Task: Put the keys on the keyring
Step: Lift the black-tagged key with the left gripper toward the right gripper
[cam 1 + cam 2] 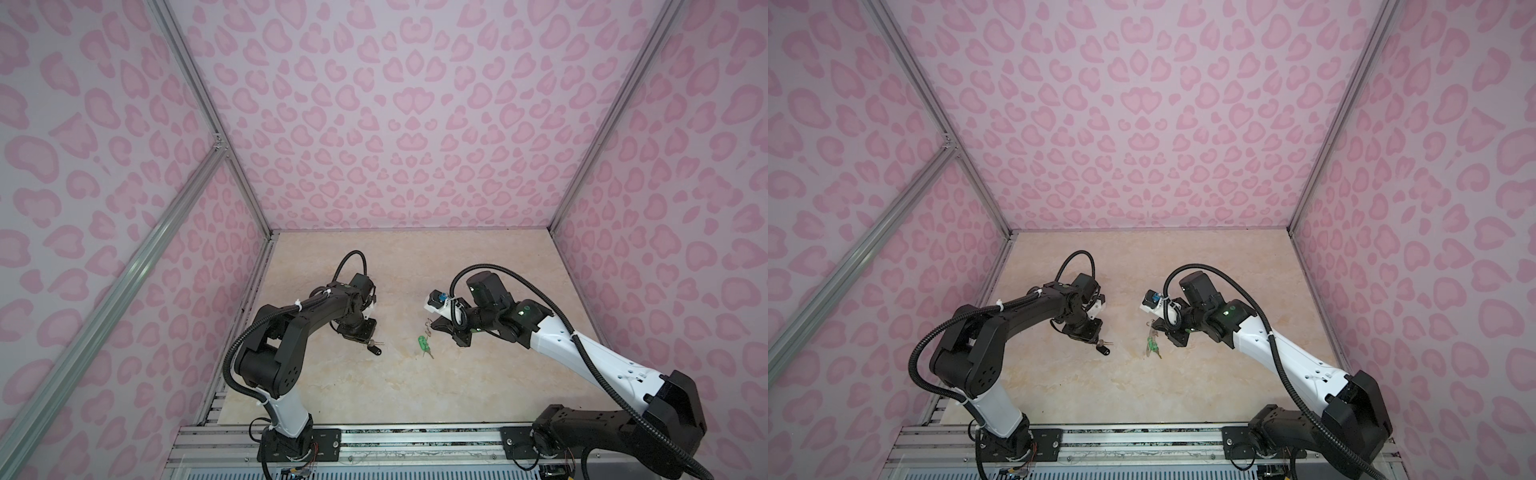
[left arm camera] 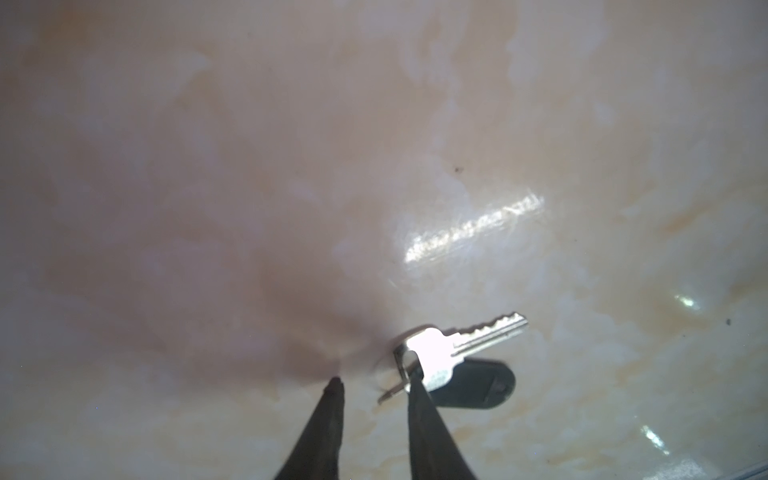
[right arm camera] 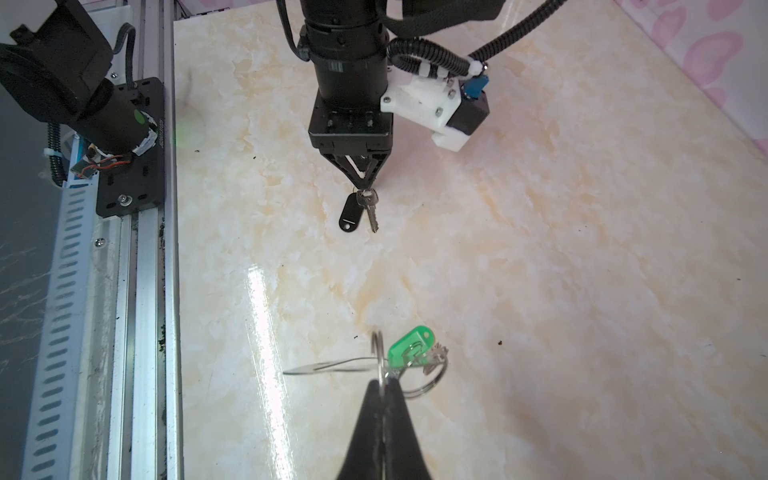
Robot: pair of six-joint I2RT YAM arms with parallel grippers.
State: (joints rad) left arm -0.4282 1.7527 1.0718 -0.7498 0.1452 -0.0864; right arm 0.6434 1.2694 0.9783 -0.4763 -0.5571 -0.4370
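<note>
A silver key with a black oval tag point(image 2: 478, 384) lies flat on the marble table, seen in both top views point(image 1: 376, 350) point(image 1: 1103, 350) and in the right wrist view point(image 3: 351, 212). My left gripper point(image 2: 375, 379) stands over the key's head end. Its jaws are a little apart and one fingertip point(image 2: 415, 376) touches the key's small ring. My right gripper point(image 3: 384, 380) is shut on a wire ring of the keyring point(image 3: 328, 366), which shows edge-on as a thin grey plate. The key with the green tag point(image 3: 409, 343) hangs among those rings point(image 1: 422, 343) point(image 1: 1151, 344).
Pink patterned walls close in the tabletop point(image 1: 415, 395) on three sides. An aluminium rail point(image 1: 415, 440) with both arm bases runs along the front edge. In the right wrist view the left arm's mounting plate point(image 3: 129, 145) sits on that rail.
</note>
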